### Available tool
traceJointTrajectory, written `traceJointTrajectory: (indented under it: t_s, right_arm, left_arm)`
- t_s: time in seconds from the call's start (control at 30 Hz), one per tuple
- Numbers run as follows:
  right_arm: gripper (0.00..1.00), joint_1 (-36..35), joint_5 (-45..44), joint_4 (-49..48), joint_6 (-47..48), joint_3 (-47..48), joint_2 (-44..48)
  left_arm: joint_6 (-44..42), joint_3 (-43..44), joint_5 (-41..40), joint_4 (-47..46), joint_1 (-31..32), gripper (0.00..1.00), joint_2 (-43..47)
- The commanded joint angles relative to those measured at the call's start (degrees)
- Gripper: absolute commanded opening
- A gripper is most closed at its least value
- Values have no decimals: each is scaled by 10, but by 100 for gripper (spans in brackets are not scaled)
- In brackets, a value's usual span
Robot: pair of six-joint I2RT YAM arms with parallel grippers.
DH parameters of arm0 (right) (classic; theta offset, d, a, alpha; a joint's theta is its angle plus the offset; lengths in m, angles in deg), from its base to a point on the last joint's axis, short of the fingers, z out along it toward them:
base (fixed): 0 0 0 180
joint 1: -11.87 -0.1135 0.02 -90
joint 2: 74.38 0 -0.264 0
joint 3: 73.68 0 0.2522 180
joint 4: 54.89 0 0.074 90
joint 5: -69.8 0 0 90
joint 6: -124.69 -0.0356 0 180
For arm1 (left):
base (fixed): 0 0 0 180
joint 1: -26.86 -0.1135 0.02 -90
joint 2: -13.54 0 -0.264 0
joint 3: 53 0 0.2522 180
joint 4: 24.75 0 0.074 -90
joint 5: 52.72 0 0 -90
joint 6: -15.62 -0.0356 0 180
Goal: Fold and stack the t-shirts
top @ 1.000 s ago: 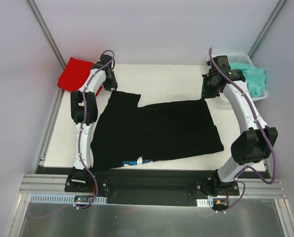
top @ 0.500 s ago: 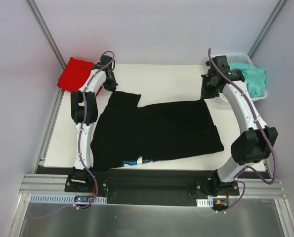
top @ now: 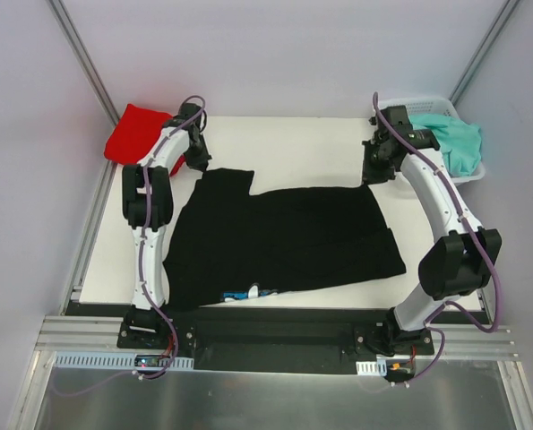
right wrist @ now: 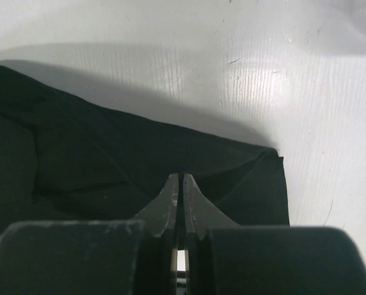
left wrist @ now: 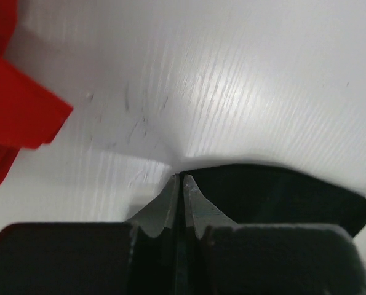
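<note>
A large black t-shirt (top: 284, 237) lies spread on the white table (top: 284, 139), its far right corner held up. My left gripper (top: 198, 162) is at the shirt's far left corner, its jaws shut with the black cloth (left wrist: 281, 193) running right from the tips (left wrist: 181, 178). My right gripper (top: 373, 173) is shut on the shirt's far right corner, and the cloth (right wrist: 109, 160) creases toward its tips (right wrist: 181, 176). A red t-shirt (top: 133, 133) lies at the far left of the table and shows beside the left gripper as well (left wrist: 16, 117). A teal t-shirt (top: 459, 143) hangs out of the basket.
A white lattice basket (top: 425, 104) stands at the far right corner, just behind the right arm. A small blue and white label (top: 248, 292) shows at the black shirt's near edge. Grey walls and metal posts close in the table.
The left gripper has closed at the shirt's far left corner, and its arm has shifted a little left. The right gripper has stayed shut at the far right corner.
</note>
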Motion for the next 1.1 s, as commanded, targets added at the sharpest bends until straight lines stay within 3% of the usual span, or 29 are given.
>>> traceJointTrajectory:
  t_s: [0.0,0.27,0.6,0.87,1.07]
  right_arm:
    - [1,-11,0,-3,-6,-16,27]
    - [1,-37,-5,-13,-11,-66,49]
    - [1,-54,-25,-12,-19,-140,88]
    - [1,-48,-85,-13,-34,-203,144]
    - [1,-40,-105,-6,-61,-216,177]
  left_arm:
    - [1,-49,-15,16,14,0,124]
    - [7,-196,-60,2,60,0,273]
    - [33,-313,-95,-5,148,0,406]
    - [64,-441,-120,1,162,0,556]
    - [78,-488,-132,36,162,0,622]
